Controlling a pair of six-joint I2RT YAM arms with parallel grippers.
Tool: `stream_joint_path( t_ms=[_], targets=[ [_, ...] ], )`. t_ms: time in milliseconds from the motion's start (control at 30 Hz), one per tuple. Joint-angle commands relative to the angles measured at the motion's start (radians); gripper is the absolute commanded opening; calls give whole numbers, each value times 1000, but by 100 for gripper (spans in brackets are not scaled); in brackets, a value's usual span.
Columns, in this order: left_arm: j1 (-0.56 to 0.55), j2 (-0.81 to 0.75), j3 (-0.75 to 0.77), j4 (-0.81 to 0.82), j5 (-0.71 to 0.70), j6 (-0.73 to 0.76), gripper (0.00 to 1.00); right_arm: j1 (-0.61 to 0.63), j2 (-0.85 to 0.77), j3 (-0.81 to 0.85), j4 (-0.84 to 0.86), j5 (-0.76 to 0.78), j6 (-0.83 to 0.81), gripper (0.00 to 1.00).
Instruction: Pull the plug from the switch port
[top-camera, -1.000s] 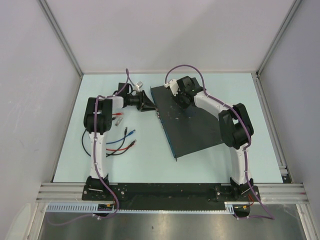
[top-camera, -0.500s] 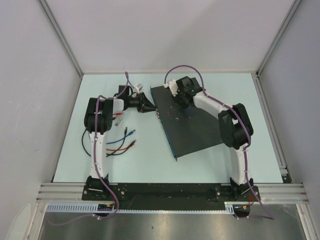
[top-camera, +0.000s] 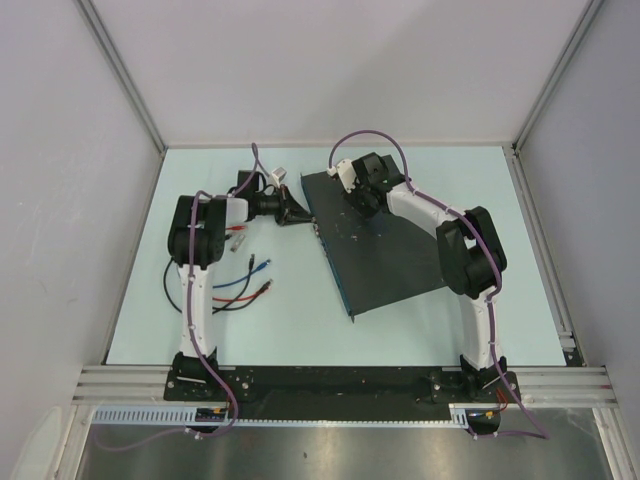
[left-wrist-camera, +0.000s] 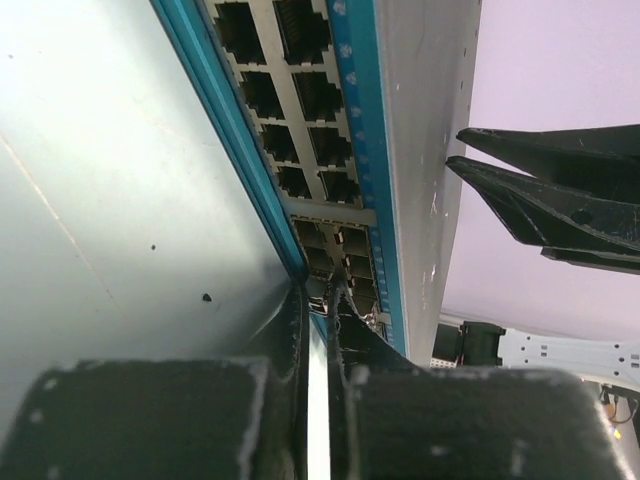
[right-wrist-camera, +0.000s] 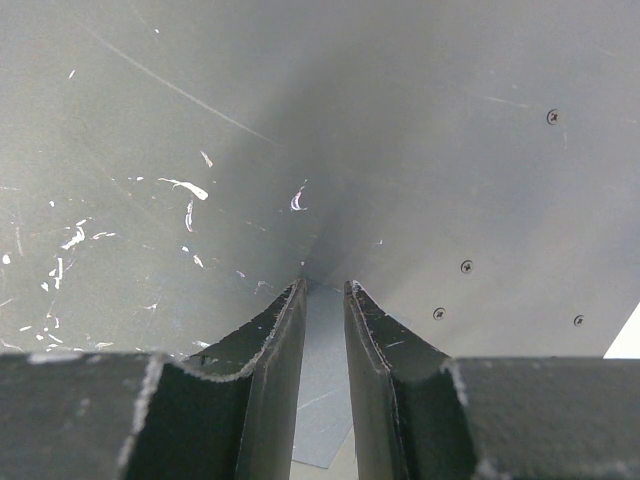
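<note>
The switch (top-camera: 390, 245) is a flat black box lying slanted on the table. Its blue edge with rows of sockets (left-wrist-camera: 300, 100) fills the left wrist view. My left gripper (top-camera: 300, 213) is at the far end of that edge. Its fingertips (left-wrist-camera: 345, 312) are pressed against a low socket, nearly closed on a small pale plug (left-wrist-camera: 324, 300) that is mostly hidden. My right gripper (top-camera: 365, 197) rests tip-down on the switch's scuffed top (right-wrist-camera: 200, 150) near the far corner. Its fingers (right-wrist-camera: 280, 330) are almost together and hold nothing.
Loose red, blue and black cables (top-camera: 235, 285) lie on the table left of the switch, beside my left arm. Grey walls close in the table at the back and on both sides.
My left gripper has closed its fingers, still at the switch edge. The right arm and the switch have not moved.
</note>
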Motion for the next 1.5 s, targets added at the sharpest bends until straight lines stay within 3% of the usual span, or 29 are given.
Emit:
stream_joint_path(
  t_ms=[0, 167, 367, 500, 733, 967, 1267, 1467],
  targets=[
    [-20, -13, -50, -98, -104, 90, 0, 50, 71, -47, -149, -115, 26, 29],
    [38, -68, -81, -161, -113, 125, 0, 45, 72, -51, -146, -117, 25, 29],
    [66, -78, -10, -259, -99, 223, 0, 42, 82, -43, -140, -123, 25, 29],
    [57, -136, -101, -221, -87, 206, 0, 41, 85, -43, -129, -123, 21, 30],
    [80, -101, 119, -358, -98, 304, 0, 28, 100, -51, -135, -132, 20, 30],
    [91, -165, -79, -355, -90, 309, 0, 24, 101, -47, -123, -131, 20, 30],
    [100, -292, 76, -570, -200, 381, 0, 14, 126, -17, -124, -135, 20, 30],
    [183, -367, -59, -630, -280, 470, 0, 13, 126, -11, -117, -123, 9, 31]
  ],
)
